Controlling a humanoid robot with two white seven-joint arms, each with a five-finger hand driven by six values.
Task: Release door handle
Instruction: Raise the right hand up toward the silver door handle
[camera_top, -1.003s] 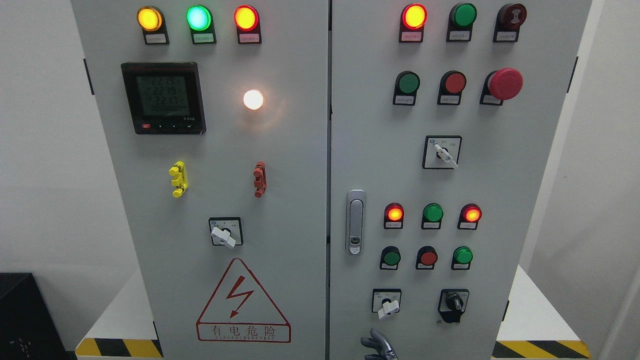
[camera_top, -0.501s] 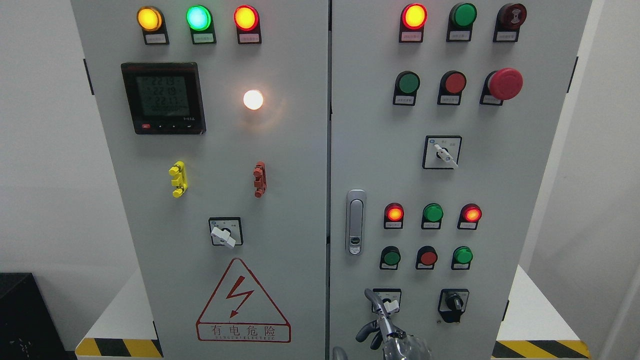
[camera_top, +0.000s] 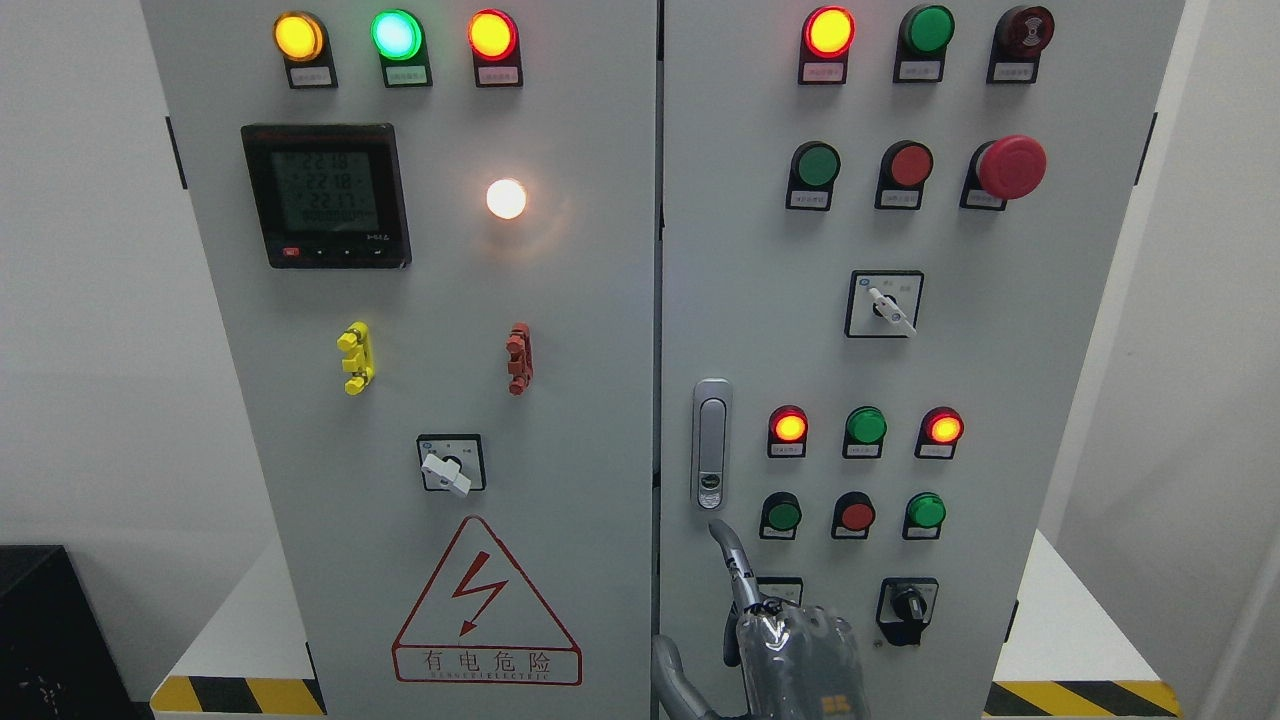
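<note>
On the grey cabinet (camera_top: 620, 300), door handle (camera_top: 711, 444) stands vertical, hand (camera_top: 775, 640) below

Readable markings on the cabinet

Left of and level with the hand (camera_top: 775, 640), a red lightning-bolt warning triangle (camera_top: 487, 600) reads "有电危险". Far up and to its left, the digital meter (camera_top: 325, 195) shows rows of digits, about "2218", "2218", "2217". The button labels are illegible.

Bright, even light falls on the grey cabinet (camera_top: 560, 400), with no hard shadows. The white lamp (camera_top: 506, 198) blooms and casts a soft halo on the door. The lit red and amber lamps look overexposed at their centres. Focus is sharp; the cabinet's edges splay outward toward the top.
</note>
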